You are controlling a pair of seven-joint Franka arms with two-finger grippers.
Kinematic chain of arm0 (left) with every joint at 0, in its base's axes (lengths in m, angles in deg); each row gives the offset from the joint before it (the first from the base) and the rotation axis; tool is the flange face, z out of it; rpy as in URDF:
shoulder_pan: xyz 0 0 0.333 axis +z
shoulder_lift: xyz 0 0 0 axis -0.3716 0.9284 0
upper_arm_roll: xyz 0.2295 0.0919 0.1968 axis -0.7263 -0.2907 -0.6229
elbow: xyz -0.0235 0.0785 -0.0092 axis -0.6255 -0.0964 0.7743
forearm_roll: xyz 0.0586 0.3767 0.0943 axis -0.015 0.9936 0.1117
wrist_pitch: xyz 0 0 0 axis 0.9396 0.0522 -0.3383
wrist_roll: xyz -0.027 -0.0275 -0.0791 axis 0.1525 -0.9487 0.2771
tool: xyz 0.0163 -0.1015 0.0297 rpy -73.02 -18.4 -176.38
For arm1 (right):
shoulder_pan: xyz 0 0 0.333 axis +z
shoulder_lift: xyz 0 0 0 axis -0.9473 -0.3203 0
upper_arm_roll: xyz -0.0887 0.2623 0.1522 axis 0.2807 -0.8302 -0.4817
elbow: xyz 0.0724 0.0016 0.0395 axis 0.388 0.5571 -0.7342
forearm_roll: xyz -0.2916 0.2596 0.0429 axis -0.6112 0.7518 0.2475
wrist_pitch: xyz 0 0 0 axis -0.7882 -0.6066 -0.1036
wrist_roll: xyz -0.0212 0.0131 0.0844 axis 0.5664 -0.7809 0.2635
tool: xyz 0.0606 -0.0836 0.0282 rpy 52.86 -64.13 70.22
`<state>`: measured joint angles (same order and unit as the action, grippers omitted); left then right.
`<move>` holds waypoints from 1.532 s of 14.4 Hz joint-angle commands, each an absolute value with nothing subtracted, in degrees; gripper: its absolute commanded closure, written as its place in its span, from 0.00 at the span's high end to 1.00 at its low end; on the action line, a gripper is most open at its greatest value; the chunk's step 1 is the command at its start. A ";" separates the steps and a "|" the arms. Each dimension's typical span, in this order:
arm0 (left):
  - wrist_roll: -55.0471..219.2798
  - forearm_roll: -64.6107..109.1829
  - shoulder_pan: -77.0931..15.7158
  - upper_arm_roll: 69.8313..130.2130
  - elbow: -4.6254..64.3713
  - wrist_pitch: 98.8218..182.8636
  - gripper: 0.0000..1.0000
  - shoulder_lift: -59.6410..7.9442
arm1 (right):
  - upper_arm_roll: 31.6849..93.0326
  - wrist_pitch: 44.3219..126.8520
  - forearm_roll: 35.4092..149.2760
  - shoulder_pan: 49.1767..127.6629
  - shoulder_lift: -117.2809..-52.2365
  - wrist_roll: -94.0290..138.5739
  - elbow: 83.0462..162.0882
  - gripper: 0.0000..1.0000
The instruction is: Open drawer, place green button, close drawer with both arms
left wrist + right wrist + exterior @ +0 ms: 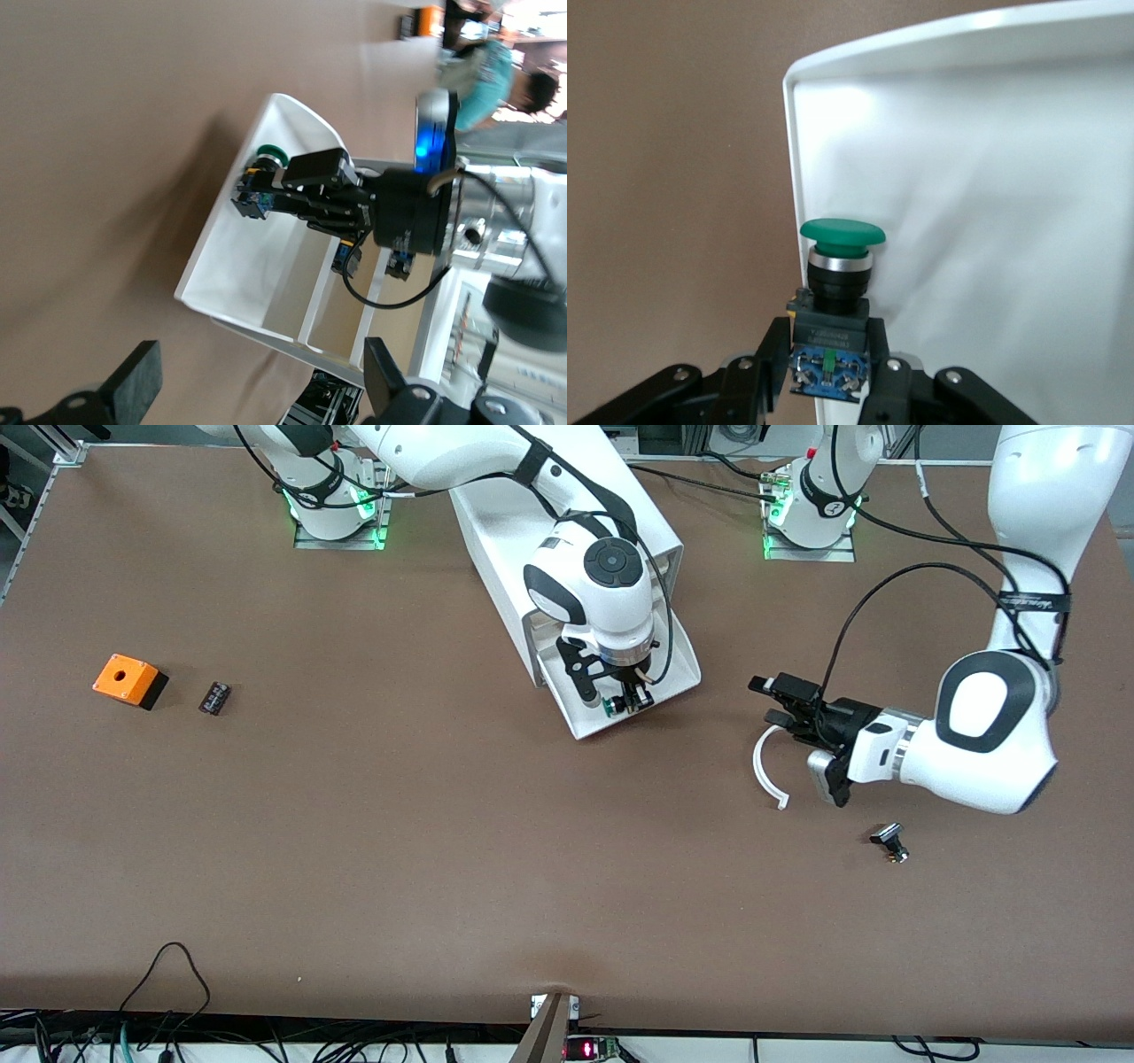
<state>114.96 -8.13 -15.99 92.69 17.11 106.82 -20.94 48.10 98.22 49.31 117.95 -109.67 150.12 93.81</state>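
The drawer is pulled out of the white cabinet toward the front camera. My right gripper is shut on the button, green cap and black body, and holds it low over the drawer's front end. In the right wrist view the button sits between my fingers at the drawer's rim. My left gripper is open and empty over the table, beside the drawer toward the left arm's end. The left wrist view shows the drawer and the held button.
A white curved strip is attached to my left gripper. A small black-and-silver part lies nearer the front camera. An orange box and a small black part lie toward the right arm's end.
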 commanded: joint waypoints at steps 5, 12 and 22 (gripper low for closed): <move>91.75 12.18 -18.29 94.00 4.96 101.37 1.00 -21.15 | 48.73 97.06 48.64 117.38 -107.62 151.32 93.33 1.00; 70.05 24.25 -25.15 93.56 5.66 103.12 1.00 -21.33 | 48.30 89.16 49.51 109.92 -101.12 132.82 92.10 1.00; 51.68 24.33 -36.21 93.56 24.44 137.02 1.00 -19.30 | 48.74 72.11 57.96 91.47 -89.95 78.75 93.51 1.00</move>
